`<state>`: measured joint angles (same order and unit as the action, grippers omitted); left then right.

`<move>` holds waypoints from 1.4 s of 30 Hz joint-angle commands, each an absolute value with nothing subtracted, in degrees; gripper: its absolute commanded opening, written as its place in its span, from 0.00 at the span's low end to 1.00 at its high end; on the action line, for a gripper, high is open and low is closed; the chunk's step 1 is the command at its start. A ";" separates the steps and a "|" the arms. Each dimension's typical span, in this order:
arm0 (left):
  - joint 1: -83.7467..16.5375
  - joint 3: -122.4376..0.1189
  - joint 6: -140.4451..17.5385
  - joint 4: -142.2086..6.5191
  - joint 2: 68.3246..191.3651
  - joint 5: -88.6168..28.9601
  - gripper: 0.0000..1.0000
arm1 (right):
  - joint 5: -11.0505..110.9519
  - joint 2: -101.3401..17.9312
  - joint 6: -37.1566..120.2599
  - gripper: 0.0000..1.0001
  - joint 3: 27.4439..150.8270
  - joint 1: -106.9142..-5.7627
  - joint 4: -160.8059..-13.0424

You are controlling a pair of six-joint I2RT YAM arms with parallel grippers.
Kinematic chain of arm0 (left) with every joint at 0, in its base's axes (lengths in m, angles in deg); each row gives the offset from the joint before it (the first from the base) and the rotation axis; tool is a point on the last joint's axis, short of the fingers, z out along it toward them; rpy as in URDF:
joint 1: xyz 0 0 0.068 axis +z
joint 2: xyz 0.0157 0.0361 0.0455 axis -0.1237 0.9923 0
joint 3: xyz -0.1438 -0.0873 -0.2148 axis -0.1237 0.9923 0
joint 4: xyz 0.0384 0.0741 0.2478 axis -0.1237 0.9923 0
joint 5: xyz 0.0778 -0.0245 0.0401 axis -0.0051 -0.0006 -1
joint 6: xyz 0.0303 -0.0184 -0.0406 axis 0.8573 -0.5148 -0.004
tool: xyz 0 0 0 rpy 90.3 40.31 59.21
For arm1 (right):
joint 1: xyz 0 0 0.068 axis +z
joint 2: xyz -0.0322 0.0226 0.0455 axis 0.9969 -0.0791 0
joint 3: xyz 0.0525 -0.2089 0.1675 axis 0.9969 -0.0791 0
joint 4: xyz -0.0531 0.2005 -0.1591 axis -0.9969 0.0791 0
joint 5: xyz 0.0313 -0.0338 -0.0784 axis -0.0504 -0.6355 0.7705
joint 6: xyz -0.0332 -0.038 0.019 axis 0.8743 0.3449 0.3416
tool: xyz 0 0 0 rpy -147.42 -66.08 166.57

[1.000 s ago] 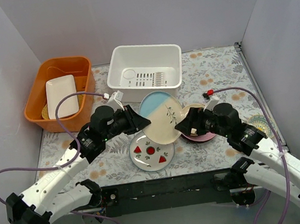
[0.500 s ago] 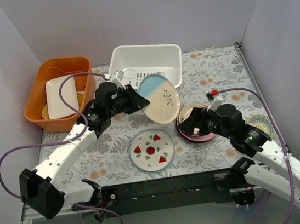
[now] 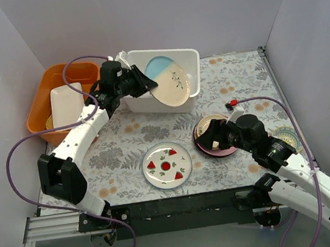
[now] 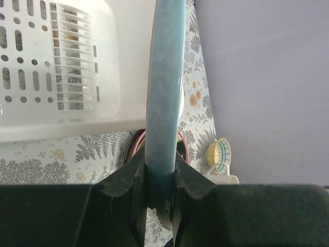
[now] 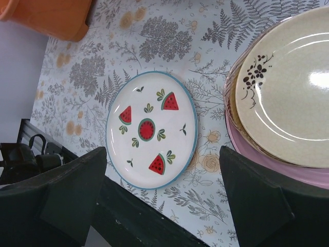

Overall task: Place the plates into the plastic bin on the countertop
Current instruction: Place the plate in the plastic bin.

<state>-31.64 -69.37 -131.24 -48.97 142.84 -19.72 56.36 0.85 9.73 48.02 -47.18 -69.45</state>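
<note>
The left gripper is clenched on the left edge of the cream-and-blue plate and holds it in the air over the right half of the plastic bin, at the far middle of the countertop. The plate is steeply tilted. Its face is cream with a pale blue band across the far-left part and a small dark sprig near the middle. Its near edge overlaps the bin's near wall in the top view; whether it touches the bin I cannot tell. From the left wrist the plate shows edge-on, a glossy blue-green rim rising straight up from between the two fingers, with the bin's slotted floor to its left.

The watermelon plate lies flat near the front middle – white, blue-rimmed, with red slices around a central round one.

To its right is a stack: a tan plate with a dark sprig on top and a pink plate beneath, with more between them that I cannot make out. The right gripper hangs over the stack's left side with its jaws spread wide, grasping nothing.

An orange tub at the far left holds a white rectangular dish.
</note>
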 commanded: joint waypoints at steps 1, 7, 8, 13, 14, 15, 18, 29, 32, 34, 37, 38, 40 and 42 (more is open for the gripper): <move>-29.52 -77.57 -131.79 -55.02 144.08 -14.01 0.00 | 57.33 0.53 11.10 0.97 50.50 -47.06 -69.94; -27.67 -85.75 -130.12 -52.56 150.75 -13.48 0.00 | 56.98 -0.79 11.19 0.97 50.42 -47.06 -70.55; -27.58 -86.63 -130.03 -51.95 151.38 -14.18 0.00 | 56.98 -0.96 11.28 0.97 50.42 -47.06 -70.47; -27.23 -90.93 -129.42 -50.89 154.80 -14.71 0.00 | 57.24 -2.02 12.33 0.97 50.50 -47.15 -69.33; -27.23 -91.29 -129.33 -50.54 155.94 -14.62 0.00 | 57.24 -2.19 12.33 0.97 50.50 -47.15 -69.33; -27.23 -91.73 -129.33 -50.36 156.56 -14.54 0.00 | 57.07 -2.28 12.42 0.97 50.50 -47.15 -69.41; -27.06 -92.61 -129.33 -50.01 158.32 -14.71 0.00 | 56.63 -3.07 12.59 0.97 50.42 -47.23 -69.76; -27.06 -96.91 -129.94 -49.48 165.18 -14.45 0.00 | 55.92 -5.18 13.82 0.97 49.80 -47.32 -69.33; -27.06 -98.32 -130.55 -48.52 167.64 -14.36 0.00 | 55.83 -5.80 14.09 0.97 49.89 -47.32 -69.50; -27.14 -99.28 -130.91 -48.34 168.69 -14.45 0.00 | 55.83 -6.24 14.09 0.97 49.71 -47.32 -69.33; -26.97 -100.78 -131.26 -47.20 171.41 -13.66 0.00 | 55.75 -6.59 14.26 0.97 49.45 -47.41 -69.50; -26.97 -101.74 -131.43 -46.50 172.73 -13.57 0.00 | 55.66 -6.68 14.26 0.97 49.45 -47.41 -69.50; -26.97 -102.63 -131.35 -45.70 173.96 -13.05 0.00 | 55.48 -7.03 14.27 0.97 49.36 -47.41 -69.59; -26.88 -103.16 -131.17 -45.18 175.28 -12.69 0.00 | 55.31 -7.29 14.26 0.97 49.27 -47.41 -69.76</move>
